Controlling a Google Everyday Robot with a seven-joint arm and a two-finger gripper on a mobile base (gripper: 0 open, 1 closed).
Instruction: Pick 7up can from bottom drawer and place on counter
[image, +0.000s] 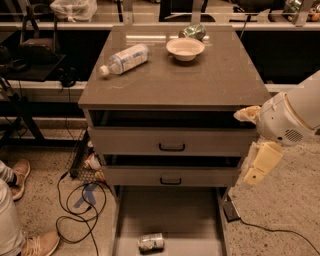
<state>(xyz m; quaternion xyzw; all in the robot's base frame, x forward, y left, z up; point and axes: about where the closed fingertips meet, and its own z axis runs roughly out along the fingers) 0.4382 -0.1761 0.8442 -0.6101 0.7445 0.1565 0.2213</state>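
Tool (262, 164) hung at 2 o'clock from 7up can (151, 242), and I couldn't tell its state. You needed a descent into bottom drawer (170, 212), straddling the lying can.

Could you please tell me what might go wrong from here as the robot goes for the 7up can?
1. The 7up can lies on its side near the front of the bottom drawer, so it may roll when touched.
2. The gripper hangs beside the middle drawer, at the picture's right; swinging in, the arm could clip that drawer's front.
3. The bottle and bowl sit toward the back of the counter, so a careless placement could knock them.
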